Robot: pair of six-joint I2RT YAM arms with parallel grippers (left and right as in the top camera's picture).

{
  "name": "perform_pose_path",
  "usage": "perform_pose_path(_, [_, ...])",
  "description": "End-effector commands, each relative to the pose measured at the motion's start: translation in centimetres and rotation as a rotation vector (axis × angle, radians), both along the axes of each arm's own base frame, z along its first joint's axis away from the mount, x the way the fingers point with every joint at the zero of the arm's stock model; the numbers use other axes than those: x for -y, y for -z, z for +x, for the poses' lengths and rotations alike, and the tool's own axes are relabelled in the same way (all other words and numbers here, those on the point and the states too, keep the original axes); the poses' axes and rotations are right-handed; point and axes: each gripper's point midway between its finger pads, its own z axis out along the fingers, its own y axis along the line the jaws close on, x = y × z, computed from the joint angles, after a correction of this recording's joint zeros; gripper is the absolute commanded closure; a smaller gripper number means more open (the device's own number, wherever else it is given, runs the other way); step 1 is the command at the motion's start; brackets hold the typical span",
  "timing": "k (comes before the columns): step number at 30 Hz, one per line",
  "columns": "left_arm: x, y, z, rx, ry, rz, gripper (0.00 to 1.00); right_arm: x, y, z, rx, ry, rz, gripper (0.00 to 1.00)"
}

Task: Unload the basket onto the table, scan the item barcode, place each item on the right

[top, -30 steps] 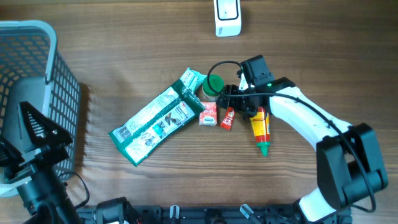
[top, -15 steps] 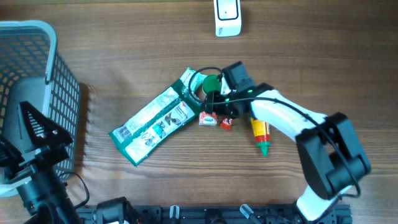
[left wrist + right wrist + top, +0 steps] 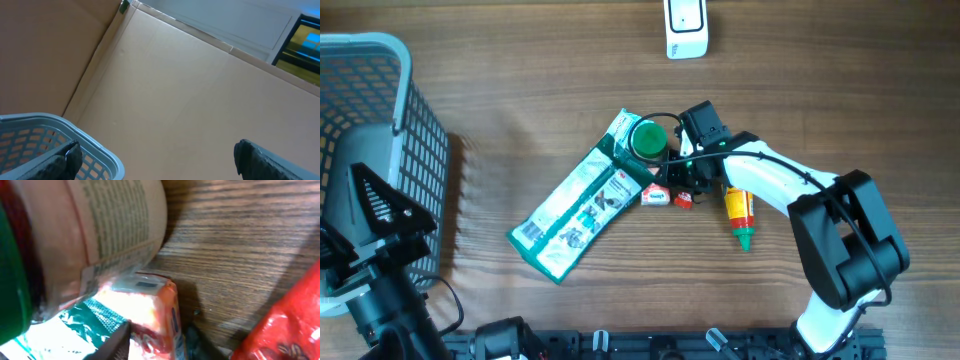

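Observation:
A small orange-and-white packet (image 3: pixel 655 197) lies on the wooden table, next to a little red sachet (image 3: pixel 683 200). My right gripper (image 3: pixel 670 188) is down at it. In the right wrist view the packet (image 3: pixel 160 310) sits between the two dark fingers (image 3: pixel 119 341); my right gripper (image 3: pixel 157 342) is still closing on it. The white barcode scanner (image 3: pixel 686 28) stands at the table's far edge. My left gripper (image 3: pixel 160 160) is open and empty beside the basket.
A green-capped jar (image 3: pixel 648 138) rests on the top end of a long green-and-white pouch (image 3: pixel 582 200), just left of the right gripper. A yellow-and-red bottle (image 3: pixel 740 212) lies under the right arm. A grey basket (image 3: pixel 380 110) fills the left edge.
My right gripper slid left onto the small packets and its jaws narrowed around the orange-and-white one. The jar was nudged left, and the long pouch's lower end shifted slightly right and down. The left arm stayed still.

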Motion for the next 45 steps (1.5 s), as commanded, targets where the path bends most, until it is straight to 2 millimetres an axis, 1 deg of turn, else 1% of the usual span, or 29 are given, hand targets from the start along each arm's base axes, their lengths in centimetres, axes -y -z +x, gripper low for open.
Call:
perform_pose_path(1, [0.1, 0.1, -0.1, 0.003, 0.003, 0.003, 0.00, 0.3, 1.2, -0.6, -0.015, -0.048, -0.008, 0.78])
perform_pose_path(5, [0.1, 0.4, 0.0, -0.009, 0.004, -0.001, 0.00, 0.1, 0.7, -0.6, -0.001, -0.082, 0.010, 0.90])
perform_pose_path(7, [0.1, 0.4, 0.0, -0.011, 0.004, -0.001, 0.00, -0.2, -0.6, -0.8, 0.003, -0.121, 0.069, 0.91])
perform_pose_path(9, [0.0, 0.5, 0.1, -0.015, 0.004, -0.002, 0.00, 0.3, -2.3, -0.6, 0.024, -0.138, 0.112, 0.91])
perform_pose_path(11, [0.0, 0.6, 0.1, -0.020, 0.004, -0.003, 0.00, 1.9, -3.8, 0.1, 0.063, -0.134, 0.110, 0.92])
perform_pose_path(13, [0.0, 0.6, 0.1, -0.020, 0.004, -0.004, 0.00, 3.7, -4.7, 0.6, 0.092, -0.118, 0.076, 0.93])
perform_pose_path(14, [0.0, 0.6, 0.1, -0.020, 0.004, -0.004, 0.00, 4.9, -5.0, 0.9, 0.107, -0.097, 0.047, 0.93])
perform_pose_path(15, [0.0, 0.7, 0.1, -0.022, 0.004, -0.004, 0.00, 5.6, -5.5, 1.1, 0.125, -0.096, 0.039, 0.92])
perform_pose_path(17, [0.0, 0.7, 0.1, -0.022, 0.004, -0.004, 0.00, 6.5, -6.3, 1.5, 0.145, -0.082, 0.040, 0.86])
perform_pose_path(19, [0.0, 0.7, 0.1, -0.022, 0.004, -0.004, 0.00, 7.1, -6.9, 1.9, 0.159, -0.061, 0.045, 0.73])
perform_pose_path(20, [0.0, 0.7, 0.1, -0.023, 0.004, -0.004, 0.00, 7.1, -7.0, 1.8, 0.159, -0.062, 0.050, 0.64])
perform_pose_path(21, [0.0, 0.7, 0.1, -0.022, 0.004, -0.004, 0.00, 6.8, -7.1, 1.7, 0.157, -0.067, 0.060, 0.55])
perform_pose_path(22, [0.0, 0.7, 0.1, -0.022, 0.004, -0.004, 0.00, 5.9, -7.4, 1.3, 0.149, -0.091, 0.098, 0.52])
perform_pose_path(24, [0.0, 0.7, 0.1, -0.023, 0.004, -0.004, 0.00, 4.6, -7.8, 0.8, 0.151, -0.126, 0.135, 0.51])
perform_pose_path(26, [0.0, 0.7, 0.1, -0.022, 0.004, -0.004, 0.00, 4.2, -7.6, 0.7, 0.164, -0.139, 0.110, 0.45])
perform_pose_path(27, [0.0, 0.7, 0.1, -0.022, 0.004, -0.004, 0.00, 4.4, -7.2, 0.8, 0.173, -0.136, 0.070, 0.43])
perform_pose_path(29, [0.0, 0.7, 0.1, -0.023, 0.004, -0.004, 0.00, 5.7, -6.3, 1.3, 0.176, -0.078, -0.048, 0.38])
perform_pose_path(30, [0.0, 0.7, 0.1, -0.022, 0.004, -0.004, 0.00, 7.0, -5.7, 1.8, 0.173, -0.006, -0.133, 0.37])
perform_pose_path(31, [0.0, 0.7, 0.1, -0.022, 0.004, -0.004, 0.00, 7.8, -5.5, 2.2, 0.182, 0.027, -0.179, 0.37])
perform_pose_path(34, [0.0, 0.7, 0.1, -0.022, 0.004, -0.004, 0.00, 9.1, -4.9, 3.1, 0.210, 0.071, -0.254, 0.37])
perform_pose_path(35, [0.0, 0.7, 0.1, -0.023, 0.004, -0.004, 0.00, 9.3, -4.6, 3.1, 0.203, 0.083, -0.266, 0.38])
perform_pose_path(38, [0.0, 0.7, 0.1, -0.022, 0.004, -0.004, 0.00, 9.5, -3.3, 3.0, 0.160, 0.118, -0.276, 0.39])
perform_pose_path(43, [0.0, 0.7, 0.1, -0.023, 0.004, -0.004, 0.00, 8.2, -2.2, 2.6, 0.116, 0.089, -0.215, 0.40])
perform_pose_path(45, [0.0, 0.7, 0.1, -0.022, 0.004, -0.004, 0.00, 8.1, -1.8, 2.6, 0.109, 0.089, -0.215, 0.40])
